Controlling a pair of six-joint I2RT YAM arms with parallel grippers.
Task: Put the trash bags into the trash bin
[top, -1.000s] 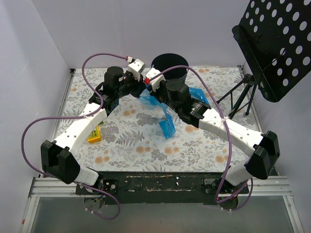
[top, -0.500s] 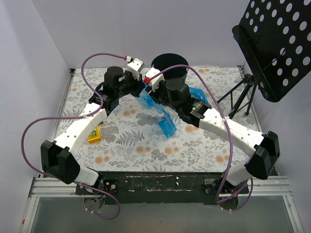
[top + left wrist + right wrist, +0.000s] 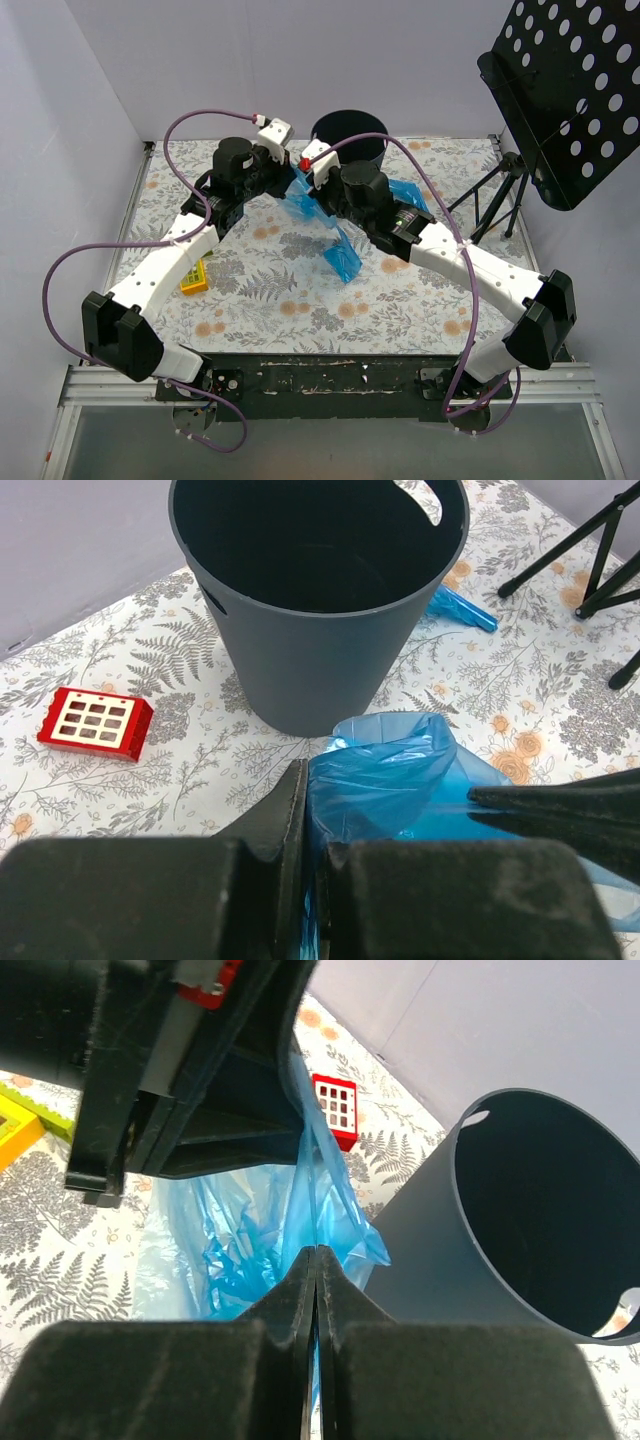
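Left of the table's middle, my left gripper (image 3: 312,820) is clamped on one edge of the blue trash bag (image 3: 343,255). Just to its right, my right gripper (image 3: 316,1270) is pinched shut on the same film. The bag hangs gathered between the two, which I judge readies it for carrying over the rim. The trash bin (image 3: 310,650) stands just behind, and a second trash bag (image 3: 410,195) lies on the table, further right.

Plain pale walls (image 3: 180,60), fern-and-flower patterned table (image 3: 270,300), black perforated music stand (image 3: 570,90) at right.
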